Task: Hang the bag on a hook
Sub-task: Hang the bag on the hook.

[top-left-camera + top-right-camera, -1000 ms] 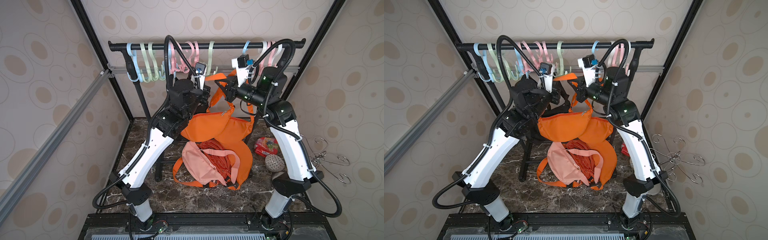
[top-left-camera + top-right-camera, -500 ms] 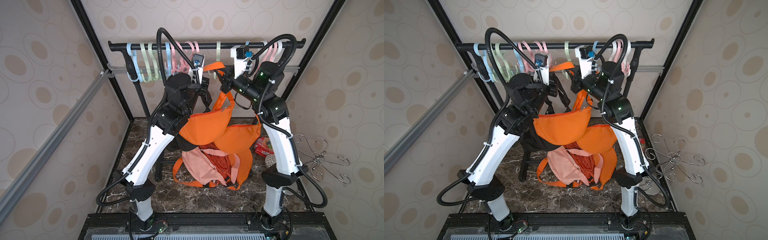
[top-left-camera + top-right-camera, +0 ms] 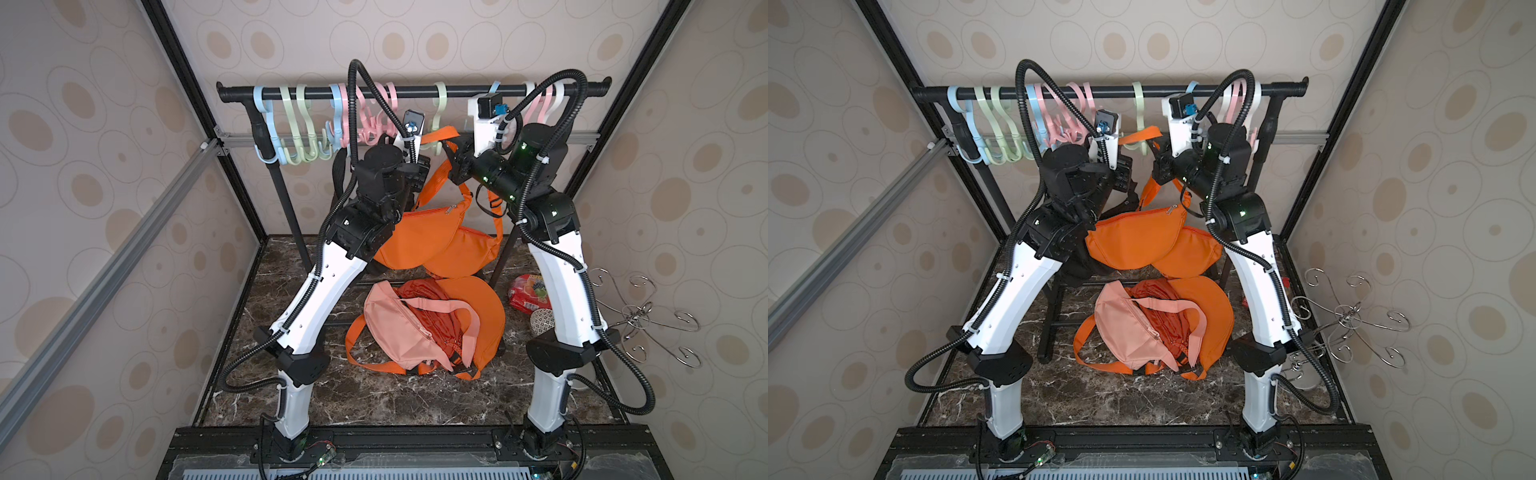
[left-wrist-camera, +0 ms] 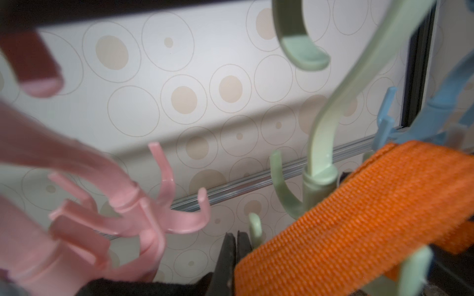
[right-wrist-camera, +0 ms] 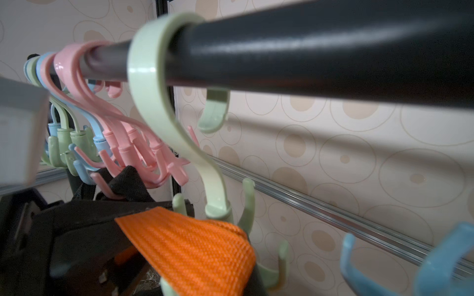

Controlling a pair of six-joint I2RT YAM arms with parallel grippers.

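Left wrist view: coarse woven strap point(image 4: 359, 217) of the smooth, crescent-shaped orange bag point(image 3: 411, 241), pulled flat against the upturned prongs of an S-curved pale green hook point(image 4: 320, 128); unclear whether caught on a prong. Bag dangling clear of the veined marble tabletop point(image 3: 374, 399), under the matte black rail point(image 3: 415, 91). Pinched at 1 end by the closed left gripper point(image 4: 236, 241), at the other by the closed right gripper point(image 3: 449, 150). Just behind, a 2nd orange bag point(image 3: 469, 249); lying on the marble, a pale pink bag point(image 3: 399, 328); near the green one, glossy pink hooks point(image 4: 128, 205)
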